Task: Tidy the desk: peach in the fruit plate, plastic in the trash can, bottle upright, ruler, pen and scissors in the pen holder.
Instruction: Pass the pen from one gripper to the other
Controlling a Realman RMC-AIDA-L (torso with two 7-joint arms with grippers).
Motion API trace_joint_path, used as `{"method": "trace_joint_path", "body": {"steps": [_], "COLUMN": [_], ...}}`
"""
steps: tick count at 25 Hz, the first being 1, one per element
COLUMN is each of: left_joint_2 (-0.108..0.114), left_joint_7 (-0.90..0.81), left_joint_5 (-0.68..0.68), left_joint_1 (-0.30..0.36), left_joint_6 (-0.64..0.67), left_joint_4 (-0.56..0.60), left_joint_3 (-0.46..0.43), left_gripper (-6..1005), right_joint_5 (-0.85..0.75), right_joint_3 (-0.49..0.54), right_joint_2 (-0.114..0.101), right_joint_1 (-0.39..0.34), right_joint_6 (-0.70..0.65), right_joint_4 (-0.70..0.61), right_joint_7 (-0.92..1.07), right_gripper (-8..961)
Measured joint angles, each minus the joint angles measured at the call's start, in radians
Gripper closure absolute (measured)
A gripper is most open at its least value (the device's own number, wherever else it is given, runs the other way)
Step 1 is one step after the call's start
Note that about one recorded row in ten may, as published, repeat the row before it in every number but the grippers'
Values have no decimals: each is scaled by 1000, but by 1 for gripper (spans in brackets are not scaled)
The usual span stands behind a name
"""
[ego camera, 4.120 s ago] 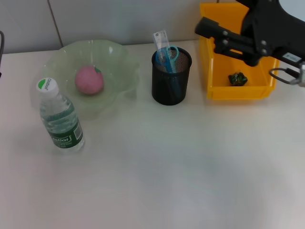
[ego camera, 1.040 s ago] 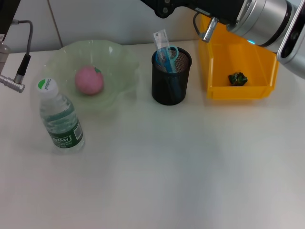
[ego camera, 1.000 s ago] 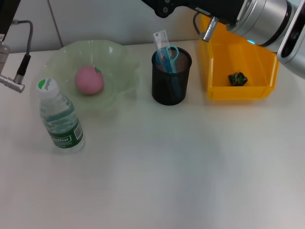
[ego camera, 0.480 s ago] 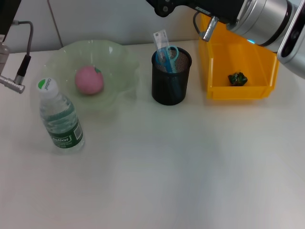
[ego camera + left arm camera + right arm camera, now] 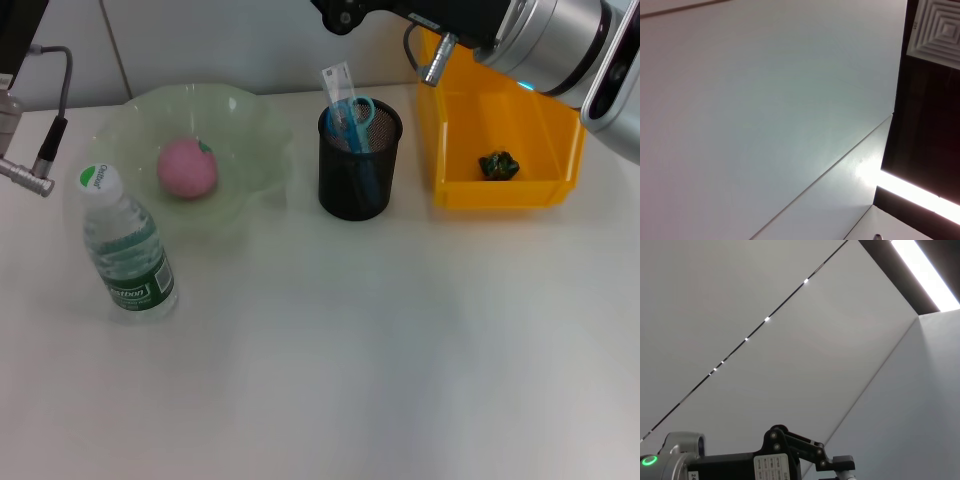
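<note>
Peach [image 5: 187,167] lies in the green plate [image 5: 245,130] at the far left of the white worktop [image 5: 350,350], as the head view shows. Near the plate, on the side closer to the robot, the bottle [image 5: 125,248] stands upright with its white cap on top. To the right of the plate stands the black mesh holder [image 5: 359,165]. A clear ruler [image 5: 338,85] and the blue scissors [image 5: 355,112] stick up out of it; the pen I cannot make out among them. Further right is the yellow bin [image 5: 497,115], and a small dark green crumpled plastic [image 5: 498,165] lies on its floor near the front wall. The right arm [image 5: 520,30] crosses the top of the picture above the holder and the bin, raised well clear of the worktop; its fingers are out of the picture. At the top left corner only a part of the left arm [image 5: 20,40] with a cable shows, also raised, and its tool is not seen.

Left wrist view shows only pale wall panels and a bright strip light, nothing of the worktop and no tool.

Right wrist view also looks up at pale panels and a light strip. Along one edge a dark part of an arm with a white label shows; whose it is I cannot tell
</note>
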Motion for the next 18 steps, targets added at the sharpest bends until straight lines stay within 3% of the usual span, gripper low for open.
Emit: {"method": "trace_joint_path", "body": {"steps": [18], "left_joint_2": [1], "left_joint_7": [0], "left_joint_5": [1], "left_joint_1": [-2], "left_joint_6": [-3], "left_joint_4": [5], "left_joint_3": [13], "left_gripper": [823], "right_joint_5": [0], "right_joint_3": [0], "right_joint_2": [0], "right_joint_1": [-2], "right_joint_6": [6], "right_joint_4": [0], "right_joint_7": [0], "right_gripper": [811]}}
